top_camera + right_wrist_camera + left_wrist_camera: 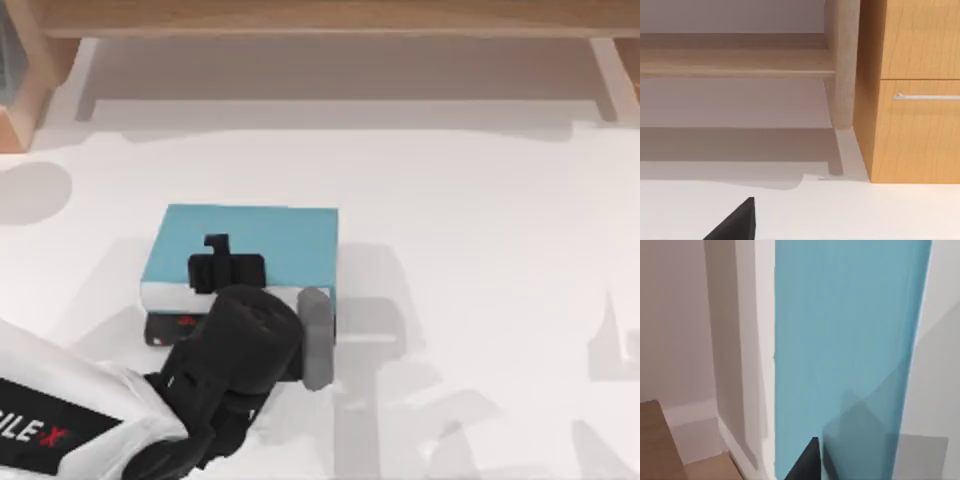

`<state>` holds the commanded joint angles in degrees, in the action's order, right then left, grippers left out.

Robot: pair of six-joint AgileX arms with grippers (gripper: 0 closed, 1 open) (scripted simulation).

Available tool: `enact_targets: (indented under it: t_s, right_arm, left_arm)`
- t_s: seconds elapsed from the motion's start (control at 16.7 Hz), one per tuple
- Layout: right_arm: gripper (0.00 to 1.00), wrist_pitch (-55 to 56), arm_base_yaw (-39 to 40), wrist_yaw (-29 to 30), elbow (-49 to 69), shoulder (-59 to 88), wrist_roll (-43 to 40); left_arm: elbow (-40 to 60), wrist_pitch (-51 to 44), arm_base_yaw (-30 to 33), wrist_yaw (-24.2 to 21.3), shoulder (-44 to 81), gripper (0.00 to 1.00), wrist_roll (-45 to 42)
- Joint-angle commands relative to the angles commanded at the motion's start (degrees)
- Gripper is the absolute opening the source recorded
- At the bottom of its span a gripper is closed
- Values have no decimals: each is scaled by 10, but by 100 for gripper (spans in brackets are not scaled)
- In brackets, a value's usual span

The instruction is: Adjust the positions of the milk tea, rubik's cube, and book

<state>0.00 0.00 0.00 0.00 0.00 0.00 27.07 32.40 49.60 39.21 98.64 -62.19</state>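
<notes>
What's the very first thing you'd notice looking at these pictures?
The light-blue book grabs the eye first, lying left of the middle of the white table on top of a thinner black book. Next is the left gripper, black, hanging right over the blue cover, on its white arm that comes in from the lower left corner.

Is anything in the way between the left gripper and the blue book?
Nothing visible is. In the top view the left gripper is right over the near part of the book, with no other thing between them. The left wrist view shows the blue cover close up. The book lies on a thinner black book.
</notes>
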Motion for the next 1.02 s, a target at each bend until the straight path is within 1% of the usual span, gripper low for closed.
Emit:
enact_targets:
  t_s: [0.78, 1.02]
  right_arm:
    - [100, 0, 0, 0, 0, 0, 0]
    - [100, 0, 0, 0, 0, 0, 0]
  left_arm:
    - [2, 9, -7, -5, 14, 0, -7]
    - [2, 9, -7, -5, 14, 30, -7]
